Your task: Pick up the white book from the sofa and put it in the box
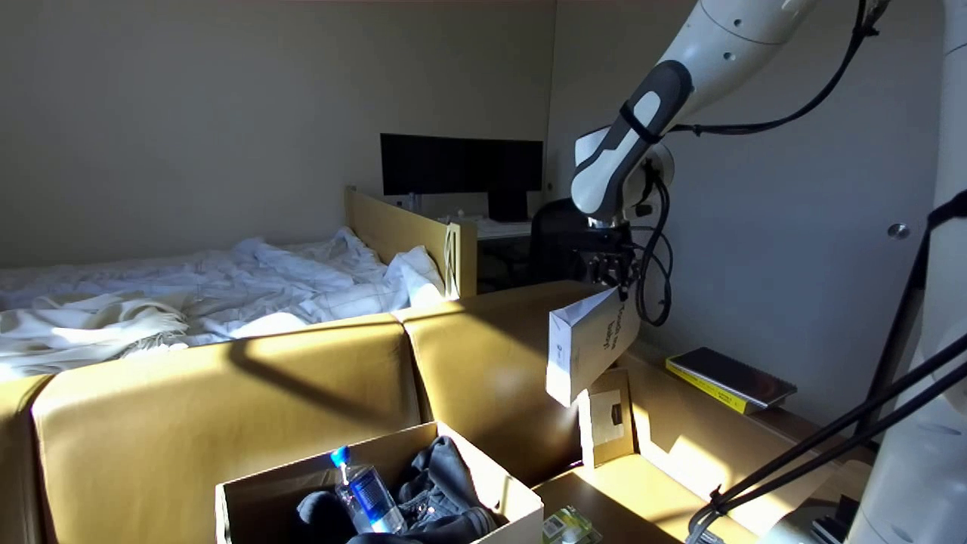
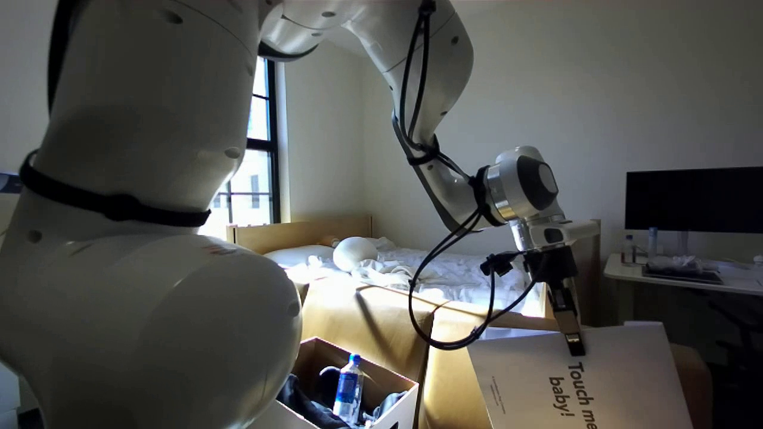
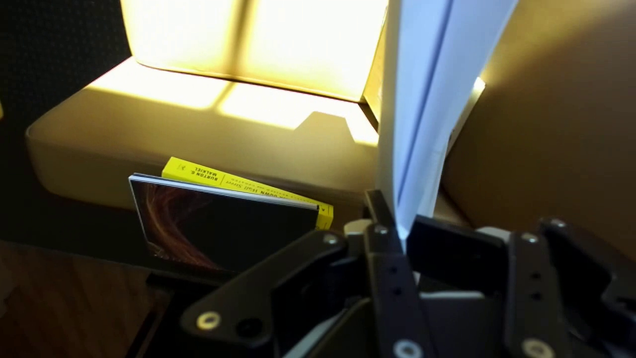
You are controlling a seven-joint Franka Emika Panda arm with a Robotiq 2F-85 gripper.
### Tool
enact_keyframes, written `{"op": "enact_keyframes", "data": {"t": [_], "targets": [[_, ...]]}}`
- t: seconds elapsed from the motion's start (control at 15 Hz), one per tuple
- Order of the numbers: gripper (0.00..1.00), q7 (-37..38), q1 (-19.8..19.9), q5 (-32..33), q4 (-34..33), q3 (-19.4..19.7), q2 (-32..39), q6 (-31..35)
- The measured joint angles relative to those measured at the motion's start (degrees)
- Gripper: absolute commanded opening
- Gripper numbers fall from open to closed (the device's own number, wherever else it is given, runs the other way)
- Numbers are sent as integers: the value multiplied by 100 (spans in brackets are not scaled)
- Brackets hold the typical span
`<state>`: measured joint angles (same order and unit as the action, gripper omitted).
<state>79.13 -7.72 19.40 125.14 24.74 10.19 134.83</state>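
White rectangular book [image 2: 581,384] with dark cover print: off the seat of the mustard-yellow upholstered sofa [image 1: 189,438], in the air in front of its backrest, well apart from the open-topped cardboard box [image 1: 483,476], brown inside, pale outside

Black two-finger gripper [image 3: 401,223]: jaws drawn tight together, the book's top edge pinched between them

Risks, as I judge them:
- grip takes only a small patch of edge; a jolt or fast swing could make the book pivot or slide out
- white sides seem parted in the wrist view; may fan wider and catch the box rim
- dark rumpled cloth [image 1: 446,491] and a clear plastic bottle [image 1: 372,499] with blue cap already fill part of the box; let go over the bottle, the book could perch aslant or tip out
- small brown cardboard piece [image 1: 604,423] with white face looks near the book's lower end; contact unclear, a low path might knock it

Lie: hangs down from the fingertips, on edge, a little tilted; printed cover shows in both exterior views, lettering running downward; long axis uncertain, foreshortening and a cropped lower end hide which side is longer
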Motion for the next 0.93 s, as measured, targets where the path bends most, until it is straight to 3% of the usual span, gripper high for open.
{"op": "enact_keyframes", "data": {"t": [0.2,0.47,0.8,0.93], "targets": [[1,807,-206,856,694,-127,-914,507],[1,1920,246,2299,1171,-1330,-1855,426],[1,2527,269,2908,1219,-2775,-1974,-380],[1,2675,173,3065,1217,-3151,-1895,-581]]}}
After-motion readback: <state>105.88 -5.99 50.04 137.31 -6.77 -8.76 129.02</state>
